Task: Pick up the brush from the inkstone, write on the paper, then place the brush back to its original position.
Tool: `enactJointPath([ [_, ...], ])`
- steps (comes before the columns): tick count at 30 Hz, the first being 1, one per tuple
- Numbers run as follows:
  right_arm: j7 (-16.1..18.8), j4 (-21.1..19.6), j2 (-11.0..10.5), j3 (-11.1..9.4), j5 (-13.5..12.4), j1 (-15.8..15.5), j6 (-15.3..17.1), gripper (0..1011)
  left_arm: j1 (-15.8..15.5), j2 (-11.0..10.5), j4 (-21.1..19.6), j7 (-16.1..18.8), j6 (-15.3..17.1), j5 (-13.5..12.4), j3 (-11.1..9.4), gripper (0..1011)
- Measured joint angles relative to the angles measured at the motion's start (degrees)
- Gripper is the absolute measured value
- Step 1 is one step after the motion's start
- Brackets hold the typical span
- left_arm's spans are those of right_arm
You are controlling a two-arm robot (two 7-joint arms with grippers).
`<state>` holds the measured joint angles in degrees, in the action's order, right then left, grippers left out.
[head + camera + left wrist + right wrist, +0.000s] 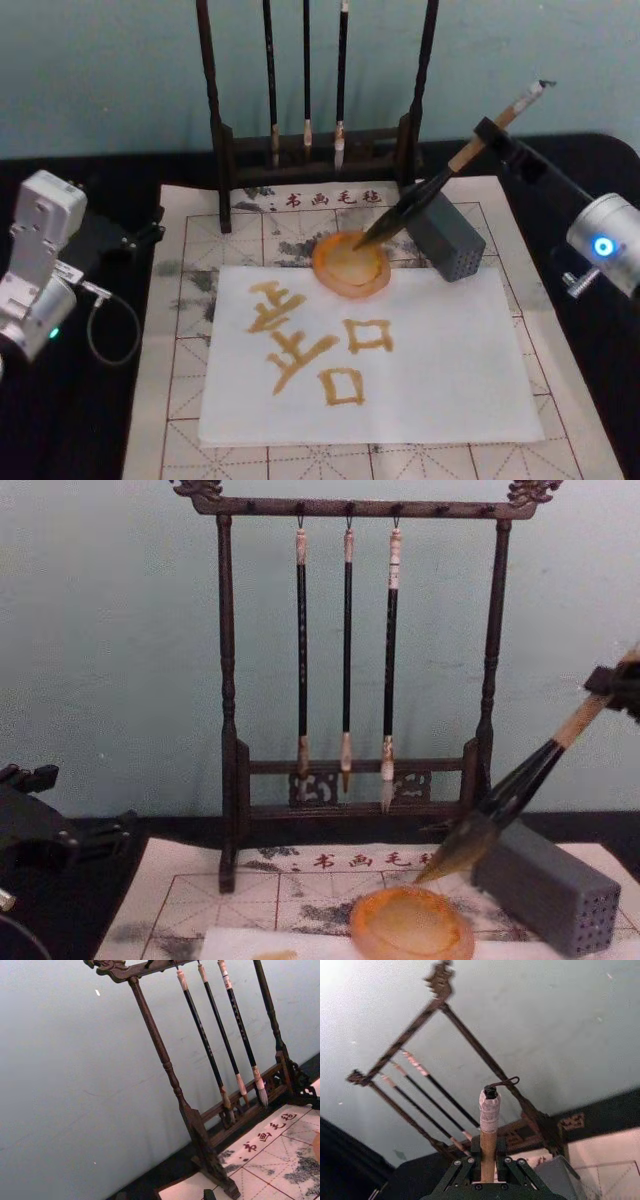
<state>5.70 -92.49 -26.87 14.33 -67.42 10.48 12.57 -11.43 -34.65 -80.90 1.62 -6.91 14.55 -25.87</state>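
My right gripper (490, 130) is shut on the tan handle of the brush (440, 180), which slants down to the left. Its dark bristle tip hangs at the far right rim of the round amber inkstone (350, 265); whether it touches, I cannot tell. From the chest view the brush (520, 780) passes just over the grey block, tip close above the inkstone (410, 925). The right wrist view has the taped handle end (488, 1110) rising from between the fingers. The white paper (450, 370) carries amber characters. My left gripper (145, 232) is parked at the far left.
A grey block with small holes (447, 238) stands right of the inkstone. Behind it is a dark wooden rack (310, 150) with three thin brushes hanging. A gridded felt mat (580, 420) lies under the paper on the black table.
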Motion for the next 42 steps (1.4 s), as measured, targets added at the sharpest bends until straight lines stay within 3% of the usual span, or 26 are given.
enactJointPath([
  [6,-5.43,3.17,2.27,0.58,-3.63,2.59,2.52,184,0.0,0.0,0.0,0.0,0.0,0.0,0.0,1001],
  [18,-13.17,7.77,5.78,1.11,-8.41,5.68,2.9,184,0.0,0.0,0.0,0.0,0.0,0.0,0.0,1001],
  [29,-16.48,9.64,6.7,2.35,-10.34,6.65,1.6,184,0.0,0.0,0.0,0.0,0.0,0.0,0.0,1001],
  [42,-17.76,10.96,6.54,4.42,-11.8,7.51,0.57,184,0.0,0.0,0.0,0.0,0.0,0.0,0.0,1001],
])
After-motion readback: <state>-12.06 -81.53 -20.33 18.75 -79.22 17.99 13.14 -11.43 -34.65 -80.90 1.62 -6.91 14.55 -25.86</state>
